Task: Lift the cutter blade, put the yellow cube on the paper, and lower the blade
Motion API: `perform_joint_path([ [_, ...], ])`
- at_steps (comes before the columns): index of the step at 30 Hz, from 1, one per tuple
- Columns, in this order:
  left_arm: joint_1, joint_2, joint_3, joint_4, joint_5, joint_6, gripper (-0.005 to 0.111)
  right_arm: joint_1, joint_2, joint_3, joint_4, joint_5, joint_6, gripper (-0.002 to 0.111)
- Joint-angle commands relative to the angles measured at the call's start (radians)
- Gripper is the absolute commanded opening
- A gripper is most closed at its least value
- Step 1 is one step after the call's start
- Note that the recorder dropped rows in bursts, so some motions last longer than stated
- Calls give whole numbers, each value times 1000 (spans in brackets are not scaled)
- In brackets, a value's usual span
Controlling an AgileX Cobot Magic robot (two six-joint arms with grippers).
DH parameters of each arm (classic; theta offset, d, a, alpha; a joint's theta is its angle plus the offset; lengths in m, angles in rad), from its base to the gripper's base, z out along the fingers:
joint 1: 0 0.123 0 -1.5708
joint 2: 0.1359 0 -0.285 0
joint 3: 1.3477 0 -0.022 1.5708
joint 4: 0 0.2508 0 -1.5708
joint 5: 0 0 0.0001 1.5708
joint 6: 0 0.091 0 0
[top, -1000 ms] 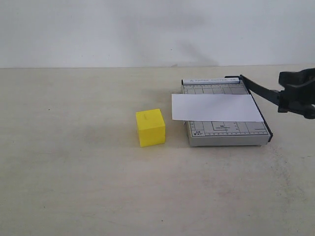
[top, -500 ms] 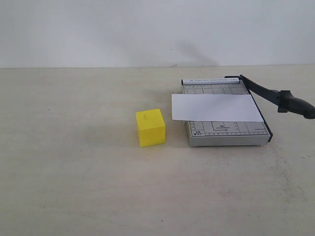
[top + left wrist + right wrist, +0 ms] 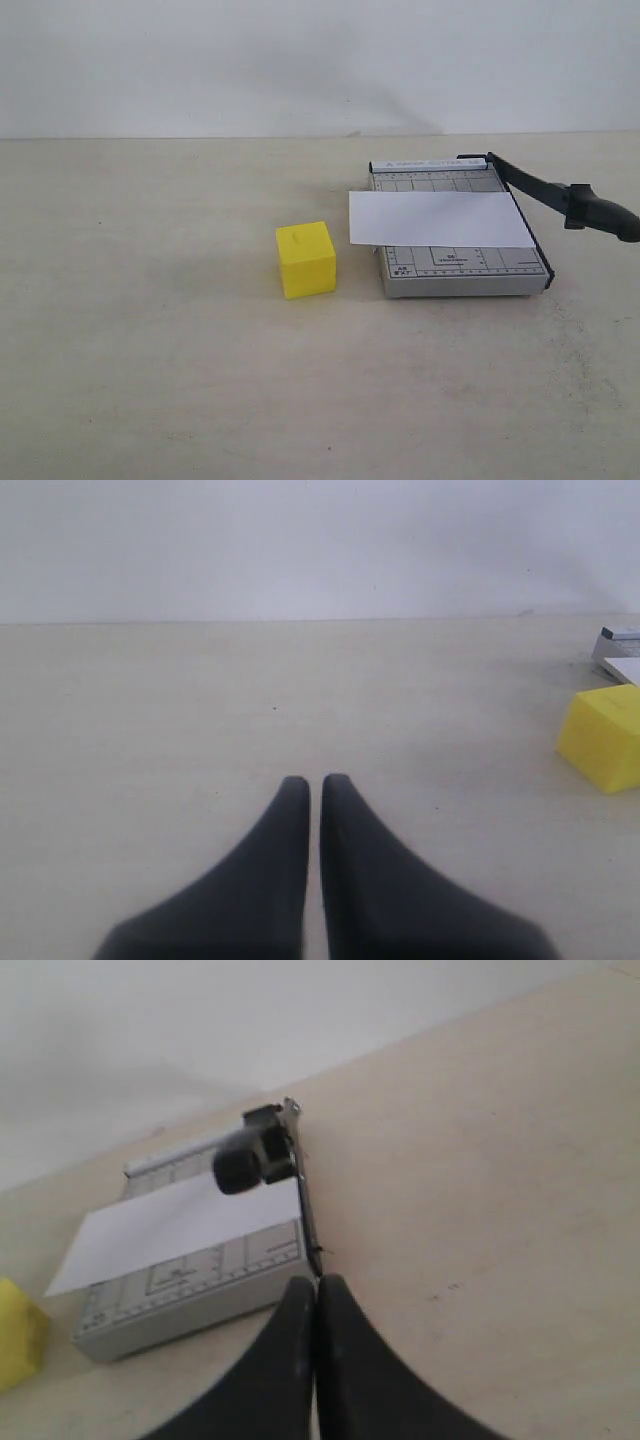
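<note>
Plain black fingers on both grippers.
Left gripper and right gripper alike: smooth, matte, broad at the base, sweeping inward along curved outer edges to narrow rounded tips, straight along the inner faces.

left gripper: two dark tapered fingers side by side, only a hairline slit between them, rounded tips level near frame centre, closed on nothing. right gripper: dark fingers pressed together along their length, tips meeting near frame centre, closed on nothing.
</note>
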State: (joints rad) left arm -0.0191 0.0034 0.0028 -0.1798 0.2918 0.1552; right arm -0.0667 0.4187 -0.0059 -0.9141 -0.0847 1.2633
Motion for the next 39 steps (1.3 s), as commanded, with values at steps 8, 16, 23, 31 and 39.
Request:
perform_joint_path([
  [8, -3, -3, -3, -503, -134, -64, 5, 6, 276, 6, -36, 2, -137, 0],
  [16, -3, -3, -3, -606, -47, 16, 5, 6, 417, -71, -30, -350, -398, 0],
  [23, -3, -3, -3, -615, -6, 63, 5, 6, 417, -176, -235, -54, -1040, 0],
  [31, -3, -3, -3, -615, -8, 63, 5, 6, 411, -186, 70, 34, -715, 0],
  [39, -3, -3, -3, -615, -16, 63, 5, 6, 453, -192, 282, -20, -204, 0],
])
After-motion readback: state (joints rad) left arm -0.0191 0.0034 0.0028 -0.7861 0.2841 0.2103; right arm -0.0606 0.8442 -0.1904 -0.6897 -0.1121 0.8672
